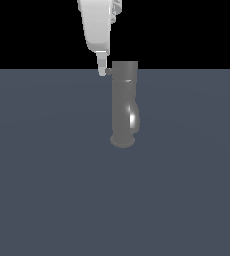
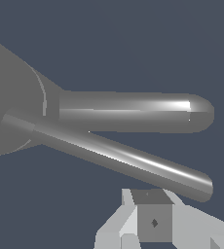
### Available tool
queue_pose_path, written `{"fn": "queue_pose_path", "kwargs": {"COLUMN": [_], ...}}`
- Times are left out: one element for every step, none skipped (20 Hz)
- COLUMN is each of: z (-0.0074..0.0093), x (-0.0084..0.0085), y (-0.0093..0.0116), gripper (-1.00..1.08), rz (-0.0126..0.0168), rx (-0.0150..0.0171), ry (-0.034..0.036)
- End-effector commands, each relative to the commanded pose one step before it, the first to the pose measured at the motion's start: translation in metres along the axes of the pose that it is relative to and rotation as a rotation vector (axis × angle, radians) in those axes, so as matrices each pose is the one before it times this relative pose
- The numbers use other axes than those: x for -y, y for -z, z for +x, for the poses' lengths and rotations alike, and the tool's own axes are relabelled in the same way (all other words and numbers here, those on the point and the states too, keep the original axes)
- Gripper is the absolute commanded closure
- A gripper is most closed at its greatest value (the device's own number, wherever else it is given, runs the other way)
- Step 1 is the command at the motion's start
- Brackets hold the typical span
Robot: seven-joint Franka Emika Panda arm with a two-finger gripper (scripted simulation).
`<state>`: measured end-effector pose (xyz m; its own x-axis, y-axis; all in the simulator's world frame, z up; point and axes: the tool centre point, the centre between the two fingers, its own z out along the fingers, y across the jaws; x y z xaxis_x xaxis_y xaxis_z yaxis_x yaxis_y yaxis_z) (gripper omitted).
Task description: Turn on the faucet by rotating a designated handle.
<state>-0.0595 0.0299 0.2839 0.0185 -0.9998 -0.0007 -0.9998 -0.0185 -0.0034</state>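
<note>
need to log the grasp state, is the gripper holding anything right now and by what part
Nothing is held. The gripper sits beside the handle near the top of the faucet, with no finger closed around it. Contact cannot be told.

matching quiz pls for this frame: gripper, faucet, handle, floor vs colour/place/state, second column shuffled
Things:
1. gripper
2. faucet
3. handle
4. floor

Descriptions:
A. flat, dark blue-grey surface under everything
B. white, reaching down from above, beside the cylinder's top on the exterior view's left
C. upright grey metallic cylinder on a wider round base
D. thin grey bar sticking out sideways from the cylinder's top, next to the fingertip

Pairs: 1-B, 2-C, 3-D, 4-A
</note>
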Motion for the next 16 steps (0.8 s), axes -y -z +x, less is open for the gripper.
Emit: {"fn": "queue_pose_path", "kwargs": {"z": [0.01355, 0.00296, 0.00298, 0.0, -0.008, 0.00637, 0.00633, 0.00639, 0.00624, 0.00618, 0.00613, 0.00617, 0.006, 0.00594, 0.00587, 0.0058], "x": [-0.00814, -0.00273, -0.00274, 0.0, 0.00327, 0.00023, 0.00024, 0.00025, 0.00024, 0.00024, 0.00024, 0.00025, 0.00024, 0.00025, 0.00025, 0.00025], "y": [0.00001, 0.00009, 0.0001, 0.0, -0.00017, 0.00001, 0.00001, -0.00001, 0.00001, 0.00001, 0.00001, -0.00001, 0.00001, 0.00001, 0.00001, 0.00001], "gripper": [1.08, 1.08, 1.08, 1.08, 1.08, 1.08, 1.08, 1.08, 1.08, 1.08, 1.08, 1.08, 1.08, 1.08, 1.08, 1.08], "rz": [-0.00315, 0.0, 0.0, 0.0, 0.00189, -0.00011, -0.00011, -0.00015, -0.0001, -0.0001, -0.0001, -0.00015, -0.0001, -0.0001, -0.0001, -0.0001], "rx": [-0.00067, 0.0, 0.0, 0.0, -0.00045, 0.00002, 0.00002, 0.00002, 0.00002, 0.00001, 0.00001, 0.00002, 0.00001, 0.00001, 0.00001, 0.00001], "ry": [-0.01097, 0.0, 0.0, 0.0, 0.0095, -0.00048, -0.00048, -0.00067, -0.00048, -0.00048, -0.00048, -0.00067, -0.00048, -0.00048, -0.00048, -0.00048]}}
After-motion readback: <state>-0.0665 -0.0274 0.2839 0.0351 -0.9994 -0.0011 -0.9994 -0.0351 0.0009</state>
